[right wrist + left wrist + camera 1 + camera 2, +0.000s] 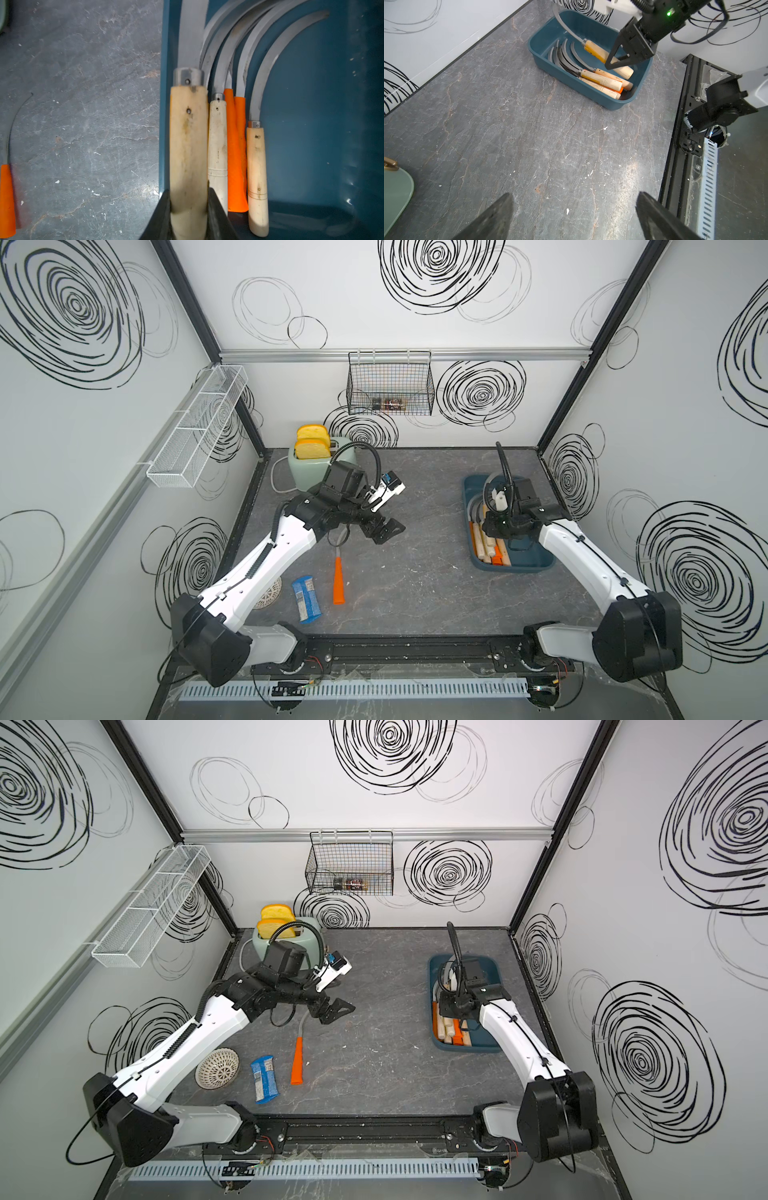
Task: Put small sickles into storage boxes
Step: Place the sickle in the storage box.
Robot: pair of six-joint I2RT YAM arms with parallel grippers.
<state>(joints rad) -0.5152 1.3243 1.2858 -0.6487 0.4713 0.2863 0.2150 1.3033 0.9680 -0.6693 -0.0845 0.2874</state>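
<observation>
A dark teal storage box (536,568) (469,1049) stands at the right of the table and holds several small sickles (601,80) (257,176), some with pale wood handles and some with orange ones. My right gripper (614,62) (189,207) hangs over the box, shut on the wood handle of another sickle (596,51), whose blade reaches past the far rim. One orange-handled sickle (338,580) (297,1060) (6,197) lies on the table left of centre. My left gripper (384,529) (574,218) hovers open to the right of its blade, holding nothing.
A mint toaster with bread slices (316,464) stands at the back left. A blue packet (306,598) and a white perforated bowl (217,1068) lie beside the left arm. A black wire basket (390,385) and a white mesh rack (195,427) hang on the walls.
</observation>
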